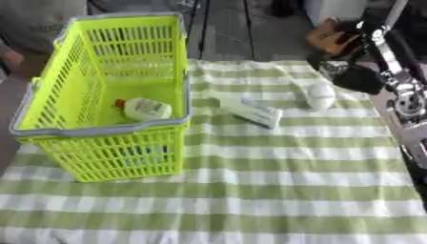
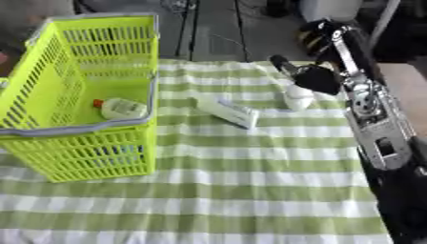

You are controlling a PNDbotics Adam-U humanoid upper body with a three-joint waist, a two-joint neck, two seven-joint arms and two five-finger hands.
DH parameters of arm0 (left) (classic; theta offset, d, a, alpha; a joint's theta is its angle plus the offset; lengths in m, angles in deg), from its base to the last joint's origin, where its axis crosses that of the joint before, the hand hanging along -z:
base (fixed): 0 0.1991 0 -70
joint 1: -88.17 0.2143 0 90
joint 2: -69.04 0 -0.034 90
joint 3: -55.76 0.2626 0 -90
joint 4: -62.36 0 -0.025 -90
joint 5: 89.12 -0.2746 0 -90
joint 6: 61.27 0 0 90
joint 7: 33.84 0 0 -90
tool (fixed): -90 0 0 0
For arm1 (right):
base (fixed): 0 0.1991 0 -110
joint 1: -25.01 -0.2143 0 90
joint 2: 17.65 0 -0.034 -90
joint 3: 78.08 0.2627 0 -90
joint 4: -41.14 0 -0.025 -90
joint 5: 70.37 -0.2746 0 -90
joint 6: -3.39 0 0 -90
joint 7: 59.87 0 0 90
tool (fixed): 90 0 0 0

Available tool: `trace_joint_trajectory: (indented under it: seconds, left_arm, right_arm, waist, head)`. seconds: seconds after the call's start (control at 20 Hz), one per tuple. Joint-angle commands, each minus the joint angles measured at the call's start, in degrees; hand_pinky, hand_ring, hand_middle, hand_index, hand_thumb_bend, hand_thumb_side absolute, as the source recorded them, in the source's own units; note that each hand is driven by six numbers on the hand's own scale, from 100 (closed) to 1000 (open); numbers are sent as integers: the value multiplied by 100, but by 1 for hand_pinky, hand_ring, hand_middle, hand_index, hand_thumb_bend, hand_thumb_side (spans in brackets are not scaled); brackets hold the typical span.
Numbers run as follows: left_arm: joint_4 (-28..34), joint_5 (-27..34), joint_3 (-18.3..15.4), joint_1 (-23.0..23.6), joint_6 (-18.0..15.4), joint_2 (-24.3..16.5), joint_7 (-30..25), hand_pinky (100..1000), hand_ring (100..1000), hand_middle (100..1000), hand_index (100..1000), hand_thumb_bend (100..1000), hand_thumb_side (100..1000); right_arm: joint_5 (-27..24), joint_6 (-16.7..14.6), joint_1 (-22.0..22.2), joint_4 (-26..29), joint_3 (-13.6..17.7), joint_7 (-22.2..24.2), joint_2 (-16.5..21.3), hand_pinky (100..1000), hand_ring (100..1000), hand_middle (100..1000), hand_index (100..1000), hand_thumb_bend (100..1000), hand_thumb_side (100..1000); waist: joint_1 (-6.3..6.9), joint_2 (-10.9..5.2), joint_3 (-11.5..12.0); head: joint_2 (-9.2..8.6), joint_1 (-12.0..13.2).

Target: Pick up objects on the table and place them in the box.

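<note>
Right hand (image 2: 313, 76) high over table near white ball

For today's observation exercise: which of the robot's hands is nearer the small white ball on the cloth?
Right. The right hand hangs high above the table, clear of the white ball. The left hand shows in neither view.

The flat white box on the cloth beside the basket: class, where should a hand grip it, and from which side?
Grip the white box across its narrow width, near the middle, coming from above. It lies flat and long on the cloth, angled away from the basket, so both long edges are free. The right hand is nearer, high above the table.
</note>
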Motion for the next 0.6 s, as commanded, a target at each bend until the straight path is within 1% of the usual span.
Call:
trace_joint_trajectory:
  seconds: [0.05, 0.15, 0.2, 0.25, 0.3, 0.35, 0.4, 0.45, 0.5, 0.55, 0.6]
  left_arm:
    - [115, -21, -42, -31, -7, -62, 10, 721, 946, 861, 801, 264, 858]
    - [115, -17, -44, -28, -2, -64, 13, 721, 946, 861, 801, 264, 858]
    - [115, -17, -39, -25, 0, -67, 8, 721, 946, 861, 801, 264, 859]
    - [115, -16, -35, -22, 1, -67, 3, 721, 946, 861, 801, 264, 859]
    - [115, -17, -33, -18, 4, -68, 0, 721, 946, 861, 800, 264, 859]
    - [115, -16, -33, -15, 5, -68, -1, 721, 947, 861, 801, 264, 859]
    - [115, -15, -31, -13, 5, -71, -4, 721, 947, 861, 800, 263, 860]
    - [115, -15, -30, -12, 5, -73, -6, 721, 947, 861, 800, 263, 860]
    - [115, -14, -22, -10, 7, -77, -13, 721, 947, 861, 800, 263, 860]
    - [115, -14, -18, -9, 9, -77, -19, 721, 947, 861, 800, 263, 860]
    - [115, -14, -13, -5, 10, -78, -25, 721, 948, 861, 800, 262, 861]
  right_arm:
    - [131, -2, -175, -45, -3, 163, 182, 513, 598, 645, 826, 595, 403]
    - [244, -6, -283, -234, -18, 388, 258, 519, 604, 655, 835, 593, 403]
    - [315, -3, -350, -387, -40, 566, 319, 539, 631, 694, 863, 575, 400]
    - [377, -18, -418, -520, -40, 740, 357, 539, 631, 694, 863, 575, 400]
    - [455, -26, -494, -697, -50, 961, 411, 557, 667, 732, 882, 569, 397]
    - [518, -52, -571, -848, -39, 1147, 446, 563, 677, 743, 888, 568, 398]
    - [582, -82, -648, -1004, -35, 1319, 486, 567, 682, 751, 893, 569, 396]
    - [644, -121, -715, -1141, -32, 1462, 517, 592, 708, 792, 913, 566, 400]
    - [772, -169, -831, -1377, -89, 1716, 592, 607, 723, 814, 922, 567, 398]
    - [904, -242, -948, -1592, -102, 1945, 632, 607, 723, 814, 922, 567, 398]
    - [1036, -300, -1053, -1811, -98, 2144, 666, 623, 739, 838, 929, 570, 396]
  waist:
    - [16, -96, 8]
    - [15, -99, 17]
    - [14, -101, 27]
    - [15, -103, 31]
    - [14, -104, 40]
    - [15, -104, 44]
    - [14, -103, 50]
    - [14, -102, 55]
    - [11, -101, 71]
    - [12, -99, 78]
    - [10, -96, 89]
  head:
    - [-9, -15]
    - [0, -17]
    - [2, -18]
    - [4, -17]
    - [5, -16]
    - [5, -15]
    - [7, -14]
    - [9, -13]
    - [16, -16]
    - [20, -16]
    - [26, -19]
